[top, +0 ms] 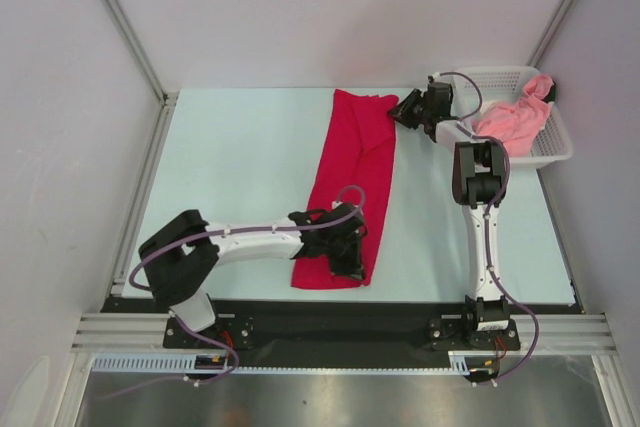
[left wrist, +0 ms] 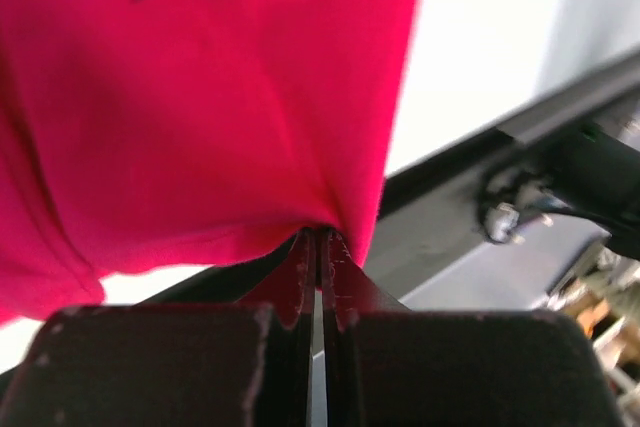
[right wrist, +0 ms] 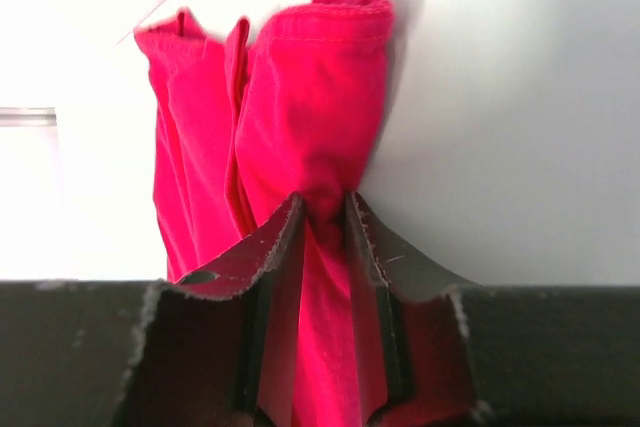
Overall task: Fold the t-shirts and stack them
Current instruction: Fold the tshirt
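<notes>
The crimson red t-shirt (top: 348, 177) lies as a long narrow strip down the middle of the table. My left gripper (top: 352, 255) is shut on its near right corner, and the cloth (left wrist: 200, 97) hangs from the pinched fingertips (left wrist: 322, 239). My right gripper (top: 400, 113) is part open at its far right corner, where a thick bunch of cloth (right wrist: 310, 97) sits between the fingers (right wrist: 270, 247). The salmon pink t-shirt (top: 515, 119) lies crumpled in the white mesh basket (top: 556, 150) at the far right.
The basket stands close behind the right arm's wrist. A metal rail (top: 145, 187) runs along the table's left edge, and the black base bar (top: 340, 319) runs along the near edge. Pale walls enclose the table on three sides.
</notes>
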